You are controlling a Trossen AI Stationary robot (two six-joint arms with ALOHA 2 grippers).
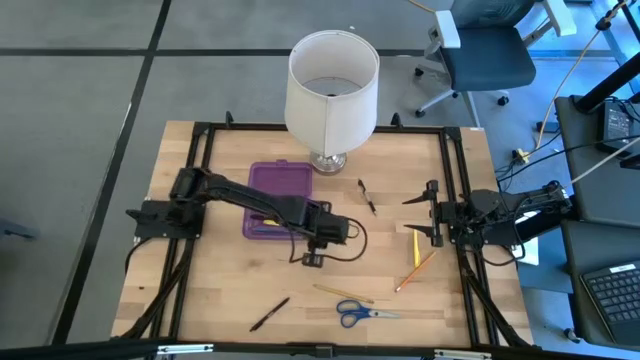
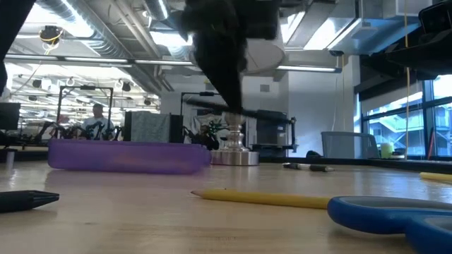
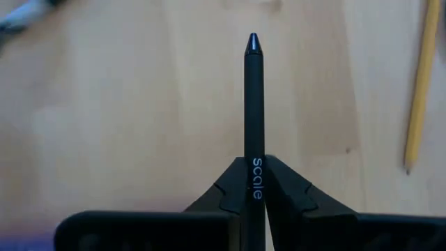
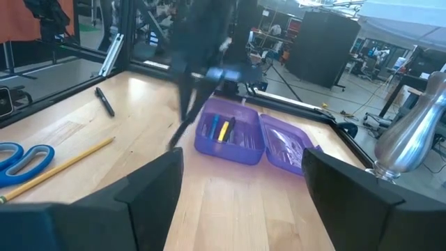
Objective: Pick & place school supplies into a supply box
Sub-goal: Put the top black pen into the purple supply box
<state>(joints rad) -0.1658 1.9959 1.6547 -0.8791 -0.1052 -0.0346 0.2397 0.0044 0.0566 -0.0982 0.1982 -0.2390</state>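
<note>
My left gripper (image 1: 312, 258) hangs over the table's middle, just right of the near end of the supply box (image 1: 277, 197), and is shut on a black pen (image 3: 254, 97). The purple box lies open, its lid (image 4: 287, 149) flat beside it, with yellow and blue supplies inside (image 4: 221, 130). My right gripper (image 1: 418, 215) waits open at the table's right side. Lying flat on the table are a black pen (image 1: 368, 197), another black pen (image 1: 270, 313), a yellow pencil (image 1: 341, 292), blue-handled scissors (image 1: 364, 313), an orange pencil (image 1: 415, 271) and a short yellow pencil (image 1: 416, 248). My left gripper pinches the black pen between its two fingers (image 3: 293, 192), on the barrel at the printed word (image 3: 256, 167). The pen lies along the fingers and its pointed tip (image 3: 252, 43) sticks out well past them. It is lifted clear of the wood below.
A white-shaded lamp (image 1: 332, 90) stands on a metal base (image 2: 236, 156) at the far edge, behind the box. A black frame (image 1: 205, 150) runs round the table top. A black pen lies between the box and the right arm (image 1: 390, 235).
</note>
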